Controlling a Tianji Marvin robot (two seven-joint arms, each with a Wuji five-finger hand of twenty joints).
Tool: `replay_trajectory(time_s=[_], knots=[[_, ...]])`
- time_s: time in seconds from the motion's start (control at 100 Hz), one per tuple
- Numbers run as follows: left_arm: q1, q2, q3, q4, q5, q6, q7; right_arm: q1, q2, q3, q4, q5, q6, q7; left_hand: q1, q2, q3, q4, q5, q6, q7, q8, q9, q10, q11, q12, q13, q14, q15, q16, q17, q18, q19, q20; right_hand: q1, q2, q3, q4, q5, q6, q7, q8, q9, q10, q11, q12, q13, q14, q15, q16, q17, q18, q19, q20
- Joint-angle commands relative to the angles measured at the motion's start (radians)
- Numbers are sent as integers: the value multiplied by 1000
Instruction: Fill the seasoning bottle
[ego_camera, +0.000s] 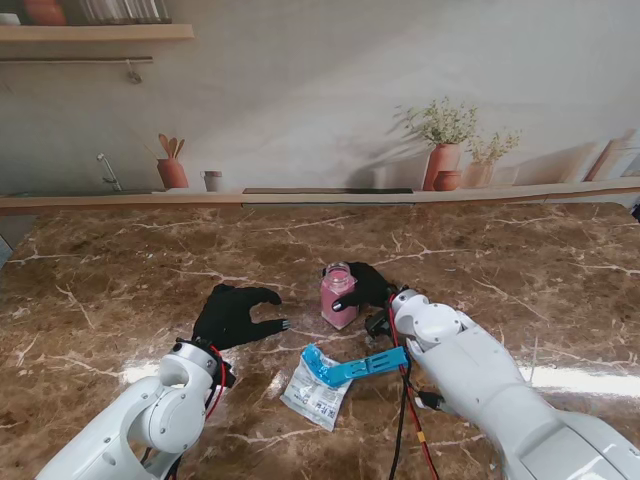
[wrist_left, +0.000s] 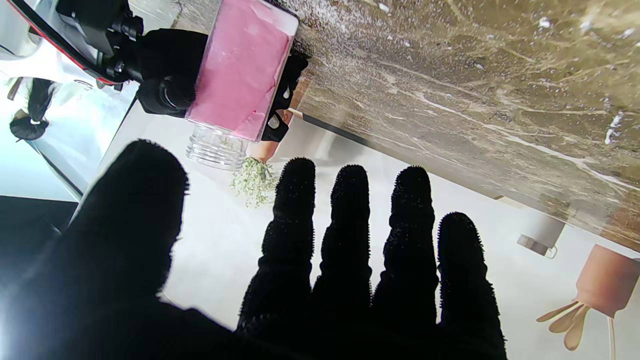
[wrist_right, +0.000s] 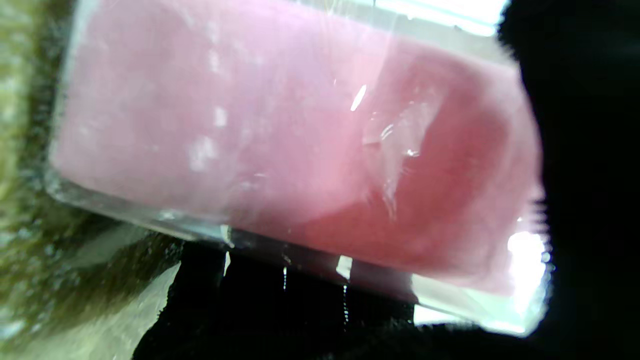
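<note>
A clear seasoning bottle (ego_camera: 338, 296) mostly full of pink powder stands near the table's middle, slightly tilted, with no cap on its threaded neck. My right hand (ego_camera: 367, 287) in a black glove wraps it from the right side, fingers behind it. The bottle (wrist_right: 295, 145) fills the right wrist view, with black fingers (wrist_right: 280, 300) pressed on its glass. The left wrist view shows the bottle (wrist_left: 240, 75) held between the right hand's fingers. My left hand (ego_camera: 235, 315) lies to the bottle's left, apart from it, fingers (wrist_left: 345, 240) spread and holding nothing.
A white seasoning pouch (ego_camera: 315, 392) lies flat on the marble table (ego_camera: 120, 280), nearer to me than the bottle. A blue clip-like piece (ego_camera: 352, 366) sits by my right forearm. Red and black cables (ego_camera: 405, 420) run along the right arm. A back ledge holds terracotta pots (ego_camera: 443, 165).
</note>
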Motion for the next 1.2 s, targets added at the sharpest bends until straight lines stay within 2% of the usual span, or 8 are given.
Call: replay_trajectory(time_s=[0.0,0.26,0.5,0.6,0.71,0.77,0.95,1.19], knots=[[7,0,0,1,0,0,6,-6,13,8,2,-1,12,3,-9,38,-30,37,15,-8,-9,-1,-4,2,-25,-12,5,-4,-31,-14,-22,-26,-31,12,194,199,218,70,202,-166,323,49,185,-102,195,99,56,-18,48,55,6,81,24,-19],[8,0,-1,2,0,-4,3,-4,29,37,9,-9,29,36,-4,34,-22,36,29,-11,-5,1,1,2,-37,-25,8,-4,-37,-24,-19,-29,-33,7,245,302,204,115,2,133,-197,-581,99,-90,243,252,-106,-7,212,260,-29,36,36,-53],[2,-1,0,9,-3,-8,10,12,36,42,32,-13,48,97,-4,38,-15,35,34,-14,-5,1,-2,2,-44,-36,7,-7,-44,-35,-21,-33,-36,-2,240,342,180,130,87,-13,305,-845,-78,-80,391,609,-344,-29,470,468,-109,5,61,-38],[1,-2,0,11,-7,-9,10,15,35,39,45,-17,41,108,-5,39,-13,34,37,-13,-4,1,-2,6,-45,-40,5,-4,-45,-38,-22,-33,-36,-4,217,298,162,106,136,-103,430,-617,-199,-83,357,569,-444,-58,469,440,-131,-23,56,-30],[1,-1,0,11,-6,-8,7,21,36,26,57,-35,33,112,-4,40,-11,33,38,-13,-5,1,-1,5,-46,-43,7,-3,-44,-40,-22,-32,-34,-7,178,282,175,94,154,-134,312,-62,-321,-74,287,297,-488,-62,335,281,-128,-32,50,-7],[0,-1,0,11,-6,-9,6,22,35,24,61,-38,32,114,-6,41,-11,33,40,-14,-5,1,1,5,-46,-44,8,-2,-43,-41,-21,-30,-32,-7,164,287,188,104,188,-134,347,83,-330,-57,240,212,-475,-49,257,209,-117,-27,55,8],[-3,-2,0,15,-9,-12,10,-5,45,43,6,-27,44,63,-6,45,-10,32,46,-14,-2,3,6,7,-44,-46,11,-2,-41,-41,-21,-28,-28,-8,165,331,230,183,275,-133,489,183,-61,-10,30,-168,-226,1,7,-4,-11,17,110,42],[-6,-4,4,21,-15,-16,14,-52,68,76,-102,-20,87,-3,-2,47,-9,32,53,-14,0,4,11,9,-44,-48,14,-1,-38,-42,-21,-26,-25,-9,259,356,179,135,233,-88,511,187,164,-40,202,62,210,71,40,87,192,121,255,30]])
